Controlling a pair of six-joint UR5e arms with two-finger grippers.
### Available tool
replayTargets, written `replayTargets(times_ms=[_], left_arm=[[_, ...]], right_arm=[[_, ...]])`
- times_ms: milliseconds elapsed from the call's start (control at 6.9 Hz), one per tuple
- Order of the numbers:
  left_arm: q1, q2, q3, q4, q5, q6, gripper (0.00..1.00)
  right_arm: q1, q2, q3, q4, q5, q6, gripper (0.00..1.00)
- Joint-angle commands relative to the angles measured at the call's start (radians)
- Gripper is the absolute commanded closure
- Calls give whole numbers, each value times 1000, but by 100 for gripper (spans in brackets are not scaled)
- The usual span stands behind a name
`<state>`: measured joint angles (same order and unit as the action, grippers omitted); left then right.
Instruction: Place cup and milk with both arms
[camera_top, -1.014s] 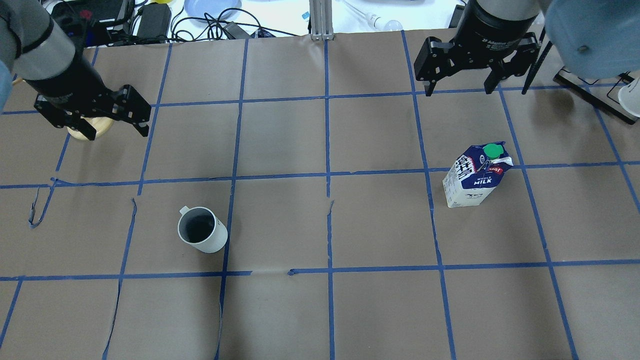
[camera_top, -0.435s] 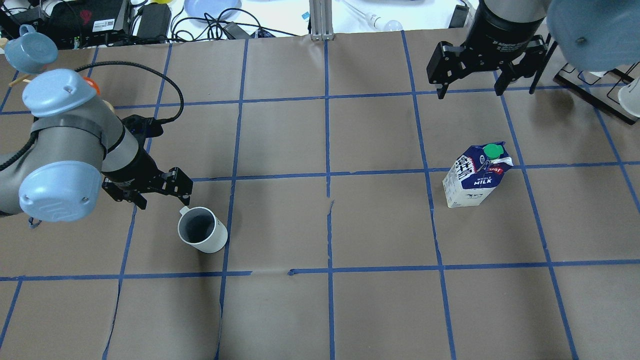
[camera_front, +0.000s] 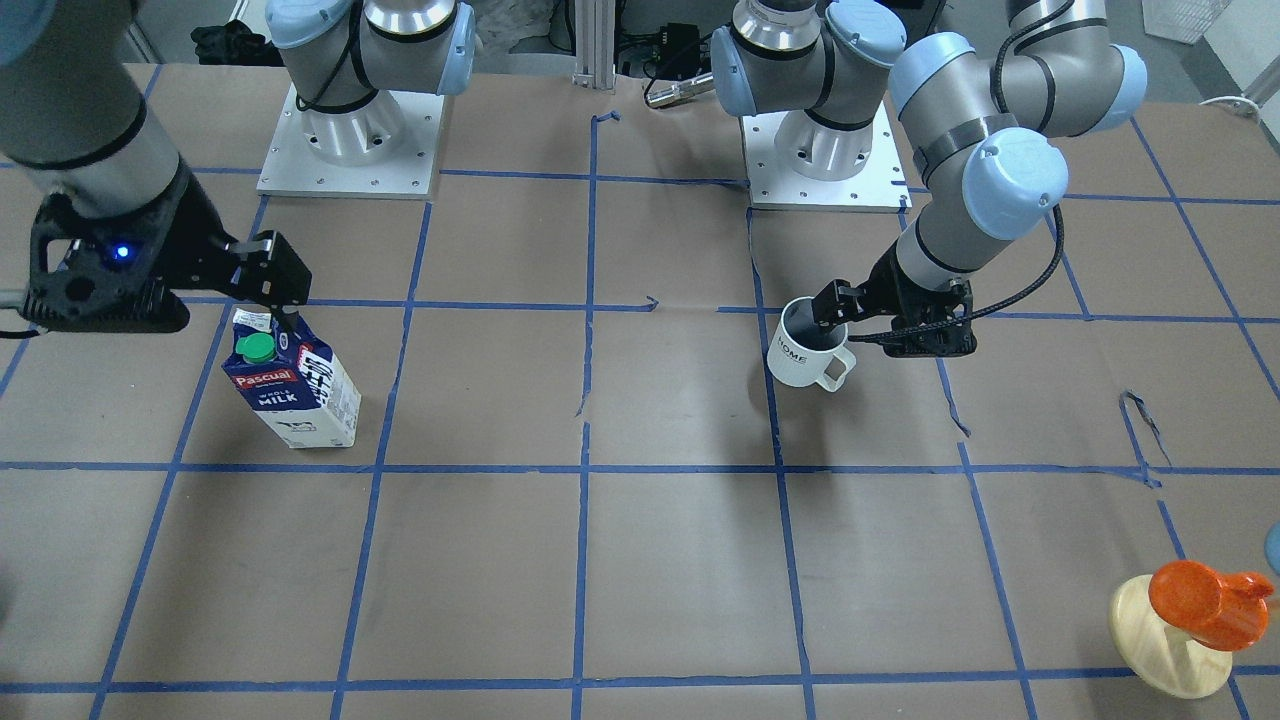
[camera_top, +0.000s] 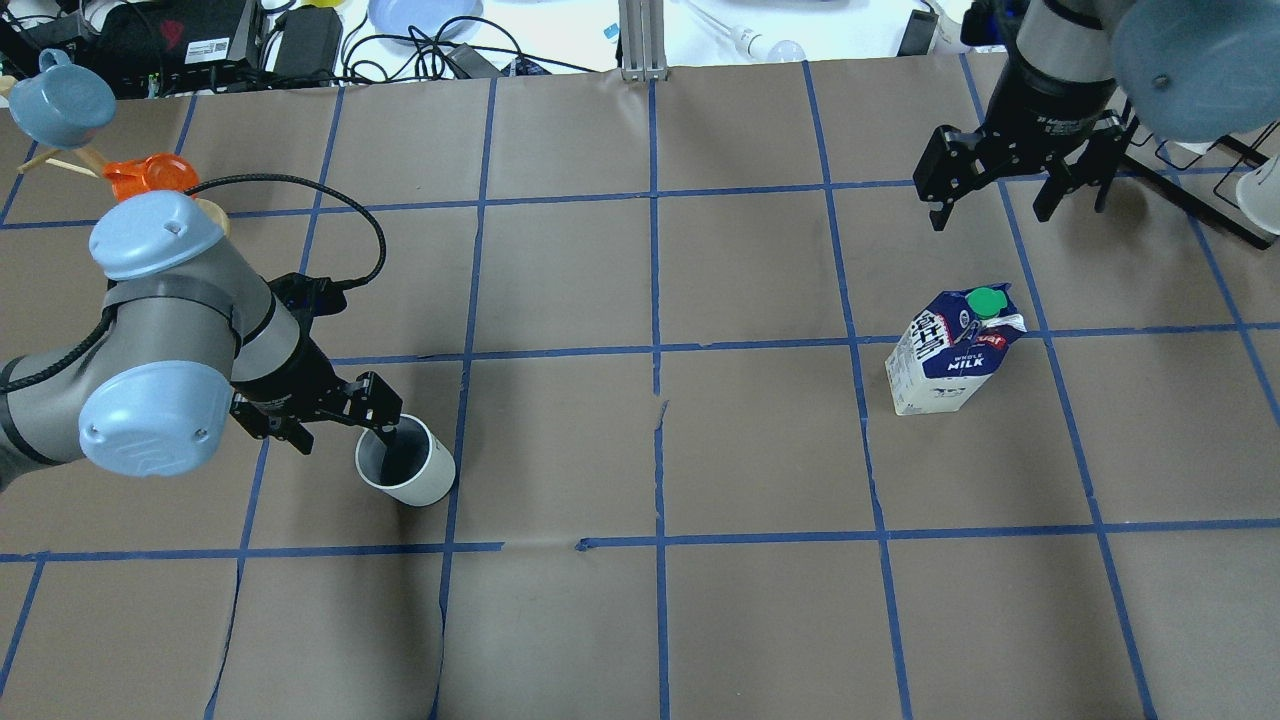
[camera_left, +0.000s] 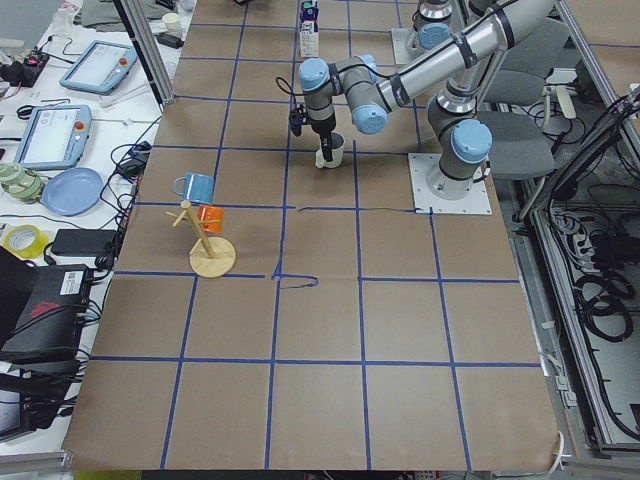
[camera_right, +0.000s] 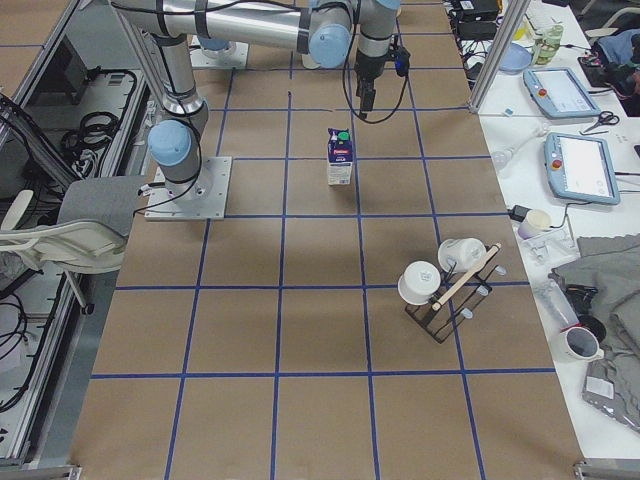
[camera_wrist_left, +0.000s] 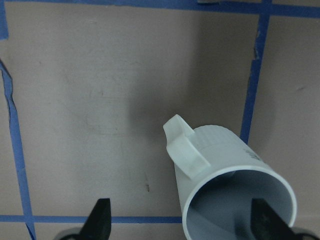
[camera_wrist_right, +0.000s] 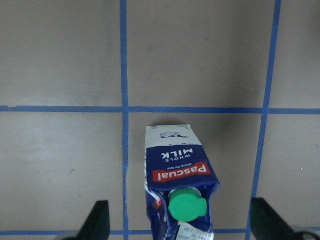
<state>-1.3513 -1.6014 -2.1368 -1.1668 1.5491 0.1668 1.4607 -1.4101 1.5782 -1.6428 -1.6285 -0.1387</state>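
The white cup (camera_top: 410, 462) stands upright left of centre; its "HOME" print shows in the front view (camera_front: 803, 352). My left gripper (camera_top: 345, 425) is open and low at the cup. In the left wrist view one fingertip (camera_wrist_left: 265, 222) is inside the cup (camera_wrist_left: 220, 170) and the other (camera_wrist_left: 100, 220) is outside, with the rim between them. The milk (camera_top: 955, 350) stands upright on the right. My right gripper (camera_top: 990, 205) is open and empty, above and beyond the carton. In the right wrist view the milk (camera_wrist_right: 177, 172) lies between the fingers, well below them.
A pale wooden stand (camera_front: 1170, 640) with an orange cup (camera_top: 140, 178) and a blue cup (camera_top: 60, 105) stands at the far left. A black rack with white cups (camera_right: 450, 285) stands at the far right. Cables and devices (camera_top: 300, 40) lie beyond the far edge.
My left arm has swung from the far left down to the cup, and one finger is now inside it. My right gripper has moved right and nearer. The cup and the milk have not moved.
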Motion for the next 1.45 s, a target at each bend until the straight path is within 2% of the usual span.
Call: replayTargets(times_ms=[0,145,290,580,725,870,1159,1304], left_arm=[[3,-15,-18,51,0,11,66],[1,-29,-29,53,-19,8,91],[3,-31,-25,58,-47,10,100],[-2,-17,-20,71,-49,-3,100],[-6,4,18,75,-50,-4,100],[-32,1,110,-10,-50,-51,100],[-188,-32,222,-36,-112,-263,100],[-262,-66,247,-8,-112,-315,100]], right_arm=[[-8,32,122,-86,-25,-47,1],[-8,33,162,-94,-22,-48,3],[-8,33,170,-113,-28,-76,8],[-8,28,171,-103,-31,-105,15],[-8,28,171,-100,-33,-105,20],[-8,25,169,-98,-34,-105,25],[-10,22,168,-92,-77,-105,26],[-11,20,160,-89,-77,-105,36]])
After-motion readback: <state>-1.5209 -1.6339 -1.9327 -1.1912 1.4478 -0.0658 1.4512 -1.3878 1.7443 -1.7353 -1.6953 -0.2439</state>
